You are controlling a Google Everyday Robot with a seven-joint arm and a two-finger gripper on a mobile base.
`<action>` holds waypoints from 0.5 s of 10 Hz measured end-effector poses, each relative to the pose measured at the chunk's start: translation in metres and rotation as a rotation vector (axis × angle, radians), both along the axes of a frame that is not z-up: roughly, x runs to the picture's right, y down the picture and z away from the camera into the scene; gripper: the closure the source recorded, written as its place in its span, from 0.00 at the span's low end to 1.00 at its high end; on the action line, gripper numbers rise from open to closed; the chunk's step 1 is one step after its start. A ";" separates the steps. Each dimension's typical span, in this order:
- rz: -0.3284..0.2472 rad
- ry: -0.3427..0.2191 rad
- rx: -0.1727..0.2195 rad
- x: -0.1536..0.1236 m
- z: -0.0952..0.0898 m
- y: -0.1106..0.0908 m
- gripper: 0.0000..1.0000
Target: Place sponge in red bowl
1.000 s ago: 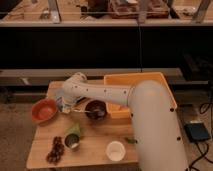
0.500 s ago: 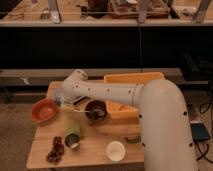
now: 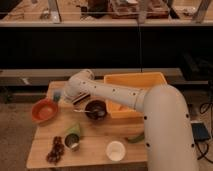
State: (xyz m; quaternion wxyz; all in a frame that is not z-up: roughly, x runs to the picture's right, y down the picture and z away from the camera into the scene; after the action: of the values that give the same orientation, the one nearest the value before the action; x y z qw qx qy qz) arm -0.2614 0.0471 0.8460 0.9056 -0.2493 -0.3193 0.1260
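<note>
The red bowl [image 3: 44, 110] stands on the left part of the wooden table [image 3: 95, 145], and its inside looks pale. My arm reaches in from the right across the table's back. My gripper [image 3: 61, 98] is at the arm's left end, just behind and to the right of the bowl's rim. A small pale blue-grey piece [image 3: 56, 94], likely the sponge, shows at the gripper's tip, just behind the bowl. I cannot tell whether it is held or rests on the table.
A dark bowl [image 3: 96, 109] with a spoon in it stands under the arm. An orange bin [image 3: 135, 90] is at the back right. At the front are a green cup [image 3: 73, 137], a dark clustered item [image 3: 54, 150], a white cup [image 3: 116, 150] and a green curved item [image 3: 135, 137].
The arm's wrist joint has shifted a little to the right and up. The gripper end stays by the red bowl's back rim. The things on the table have not moved.
</note>
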 end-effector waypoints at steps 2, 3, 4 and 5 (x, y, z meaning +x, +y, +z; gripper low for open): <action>0.001 -0.050 -0.001 -0.010 0.000 -0.009 1.00; -0.014 -0.071 0.000 -0.019 -0.002 -0.011 1.00; -0.026 -0.086 -0.003 -0.025 -0.002 -0.012 1.00; -0.048 -0.111 -0.005 -0.040 -0.004 -0.013 0.98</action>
State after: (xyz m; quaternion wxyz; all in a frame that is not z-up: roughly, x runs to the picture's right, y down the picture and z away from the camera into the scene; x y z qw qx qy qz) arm -0.3009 0.0337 0.8425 0.8886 -0.2655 -0.3628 0.0910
